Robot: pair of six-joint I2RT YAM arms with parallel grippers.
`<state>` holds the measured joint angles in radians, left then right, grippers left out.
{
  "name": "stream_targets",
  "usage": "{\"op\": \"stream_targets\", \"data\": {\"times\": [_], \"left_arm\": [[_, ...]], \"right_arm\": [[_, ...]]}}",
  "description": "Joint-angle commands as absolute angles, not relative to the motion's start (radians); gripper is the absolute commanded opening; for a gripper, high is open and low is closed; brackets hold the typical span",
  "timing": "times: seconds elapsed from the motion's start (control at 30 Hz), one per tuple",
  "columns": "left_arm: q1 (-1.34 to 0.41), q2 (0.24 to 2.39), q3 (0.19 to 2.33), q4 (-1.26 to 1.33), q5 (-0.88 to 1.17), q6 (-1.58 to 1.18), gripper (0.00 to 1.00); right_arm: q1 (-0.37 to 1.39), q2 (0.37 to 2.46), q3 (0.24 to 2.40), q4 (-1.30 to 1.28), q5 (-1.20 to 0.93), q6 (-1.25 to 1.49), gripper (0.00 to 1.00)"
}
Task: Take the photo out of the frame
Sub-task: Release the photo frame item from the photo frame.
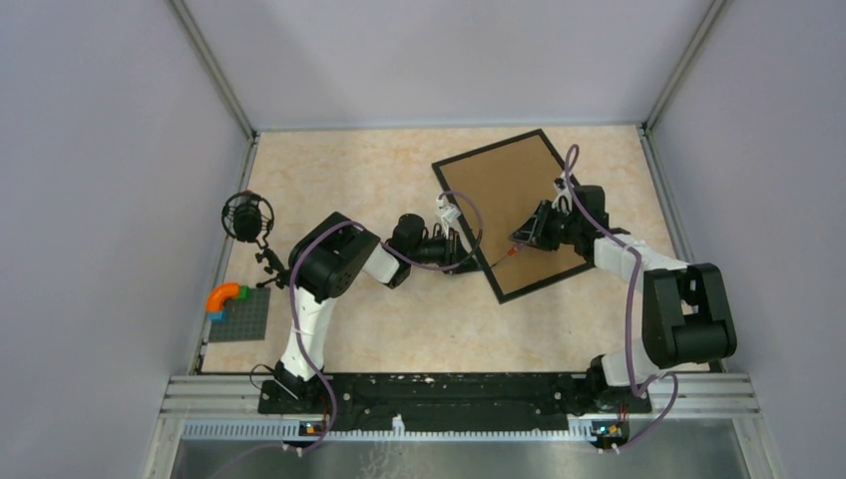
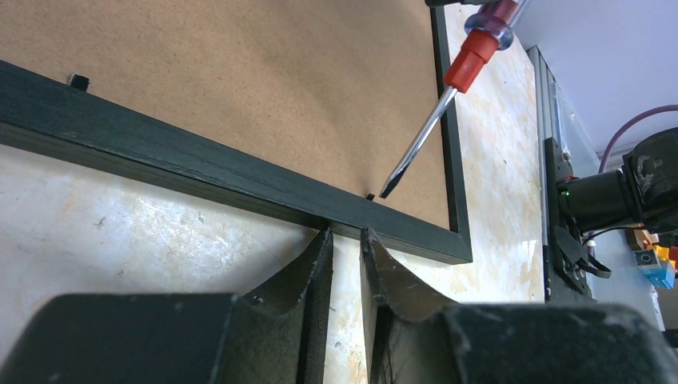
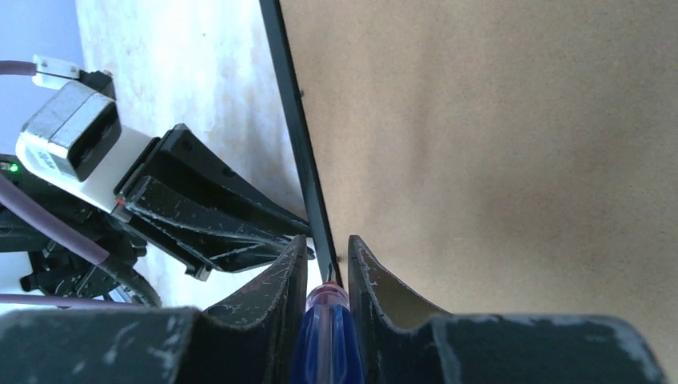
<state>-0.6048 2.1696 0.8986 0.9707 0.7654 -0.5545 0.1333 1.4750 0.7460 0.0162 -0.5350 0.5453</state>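
While board [image 2: 240, 72] fills the frame [image 2: 200, 164], right end effector [image 3: 327, 240] pinches a screwdriver [image 2: 476, 56], left end effector [image 2: 346, 234] slightly spread.

Black arms [image 1: 334, 261] with white links, looping purple cables [image 1: 630, 304], and scuffed black tool fingers [image 2: 316, 276].

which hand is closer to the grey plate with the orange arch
Left. The left hand is at the frame edge nearest the grey plate; the right hand, holding the screwdriver, is over the frame, farther away.
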Motion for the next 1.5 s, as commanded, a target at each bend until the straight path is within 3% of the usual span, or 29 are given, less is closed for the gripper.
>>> {"op": "stream_targets", "data": {"times": [0.0,0.83,1.1,1.47], "left_arm": [[-0.605,2.225,0.873,0.872,0.667,-0.497,0.26],[-0.603,2.231,0.881,0.868,0.676,-0.501,0.26],[-0.602,2.226,0.876,0.864,0.675,-0.492,0.26],[-0.603,2.232,0.883,0.864,0.684,-0.492,0.26]], "right_arm": [[0.115,1.498,0.771,0.051,-0.544,0.518,0.0],[0.183,1.525,0.739,0.084,-0.603,0.491,0.0],[0.071,1.528,0.825,0.036,-0.63,0.435,0.0],[0.072,1.601,0.781,0.134,-0.659,0.496,0.0]]}}
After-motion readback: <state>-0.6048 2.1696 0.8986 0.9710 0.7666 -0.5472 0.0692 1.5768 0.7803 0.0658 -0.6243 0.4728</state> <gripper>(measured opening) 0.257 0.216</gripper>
